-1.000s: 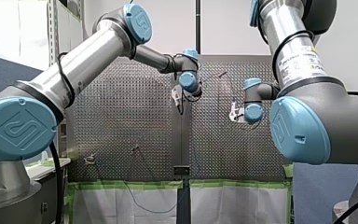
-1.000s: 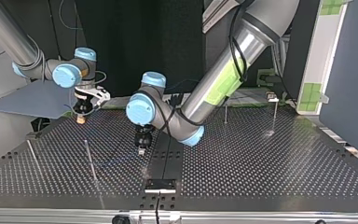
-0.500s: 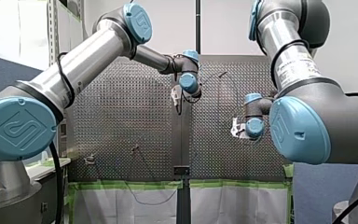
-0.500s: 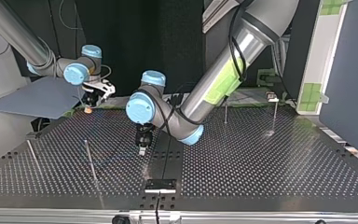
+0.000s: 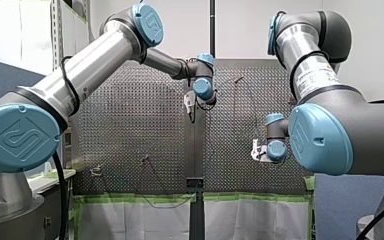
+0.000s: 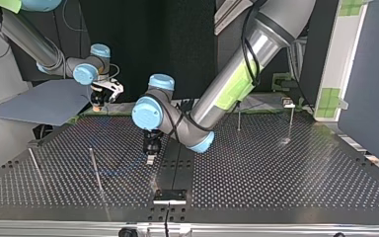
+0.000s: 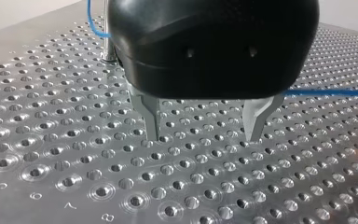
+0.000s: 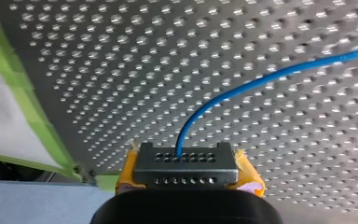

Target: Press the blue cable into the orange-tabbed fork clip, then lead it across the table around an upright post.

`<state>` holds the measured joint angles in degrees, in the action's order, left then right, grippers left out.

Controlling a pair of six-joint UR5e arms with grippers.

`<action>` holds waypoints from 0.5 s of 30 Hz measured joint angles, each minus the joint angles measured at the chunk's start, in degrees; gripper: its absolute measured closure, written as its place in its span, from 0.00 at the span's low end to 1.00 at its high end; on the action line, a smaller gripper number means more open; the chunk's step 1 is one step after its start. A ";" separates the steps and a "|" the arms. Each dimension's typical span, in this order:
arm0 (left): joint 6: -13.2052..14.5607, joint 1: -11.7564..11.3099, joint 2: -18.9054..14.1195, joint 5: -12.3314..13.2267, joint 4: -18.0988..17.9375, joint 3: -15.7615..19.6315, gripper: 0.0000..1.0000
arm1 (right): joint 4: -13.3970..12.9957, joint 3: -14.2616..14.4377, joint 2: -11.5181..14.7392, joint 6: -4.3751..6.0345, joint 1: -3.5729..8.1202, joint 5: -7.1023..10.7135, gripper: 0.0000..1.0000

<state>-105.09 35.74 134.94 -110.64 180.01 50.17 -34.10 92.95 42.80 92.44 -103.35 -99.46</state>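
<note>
In the right wrist view my right gripper (image 8: 186, 179) is shut, its yellow pads (image 8: 127, 173) clamping a black connector block (image 8: 185, 164) from which the blue cable (image 8: 261, 79) curves away over the perforated plate. In the top view that gripper (image 6: 98, 102) hangs above the table's far edge at the left. My left gripper (image 7: 203, 137) stands open just above the plate, its metal fingers (image 7: 152, 119) holding nothing. A stretch of the blue cable (image 7: 328, 93) lies beyond it, past one finger. It stands near the table's middle (image 6: 149, 157). No orange-tabbed clip can be made out.
Thin upright posts stand on the plate: two at the top view's left (image 6: 95, 168) (image 6: 34, 165) and two at its far right (image 6: 239, 117) (image 6: 290, 121). A black bracket (image 6: 170, 195) sits at the near edge. Green tape (image 8: 23, 102) lines the table's rim.
My right gripper has carried the connector toward the table's edge, down in the front view and rightward in the top view. My left arm has hardly moved.
</note>
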 joint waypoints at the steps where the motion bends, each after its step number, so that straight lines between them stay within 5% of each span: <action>1: 0.02 0.02 0.00 -0.01 0.00 0.00 0.13 | -0.24 0.00 -0.46 0.06 0.04 0.01 1.00; 15: 0.06 0.22 0.00 -0.05 0.00 0.00 0.13 | -2.75 0.03 -4.82 0.79 0.24 0.14 1.00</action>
<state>-105.03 35.96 134.94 -110.69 180.01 50.17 -36.85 92.98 37.99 93.23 -103.11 -99.32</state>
